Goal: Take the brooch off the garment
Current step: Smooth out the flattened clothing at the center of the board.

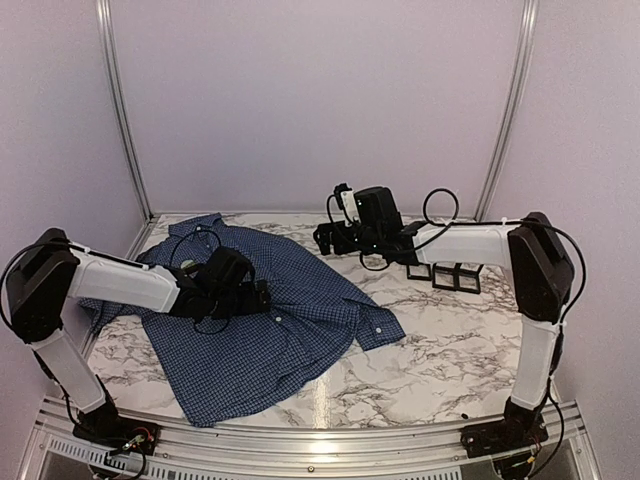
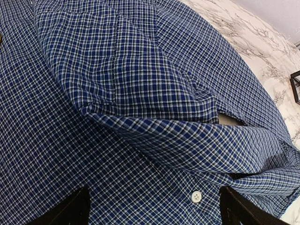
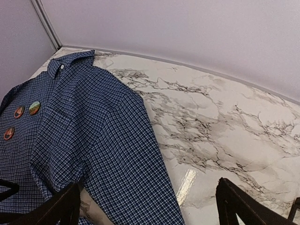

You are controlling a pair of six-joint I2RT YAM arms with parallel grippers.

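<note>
The dark blue checked shirt (image 1: 280,320) lies spread on the marble table (image 1: 450,340), collar toward the back left. In the right wrist view the shirt (image 3: 93,140) carries three round brooches on its chest: a green one (image 3: 34,108), a reddish one (image 3: 18,111) and another reddish one (image 3: 8,133). My left gripper (image 1: 255,295) is low over the shirt's middle. Its jaws stand wide open over folded cloth (image 2: 140,117) and a white button (image 2: 196,196), holding nothing. My right gripper (image 1: 328,238) hovers open and empty above the shirt's right sleeve and bare table, to the right of the brooches.
Two small black square frames (image 1: 455,275) stand on the table at the back right, under the right arm; one edge shows in the left wrist view (image 2: 295,86). Aluminium posts (image 1: 122,110) and purple walls enclose the back and sides.
</note>
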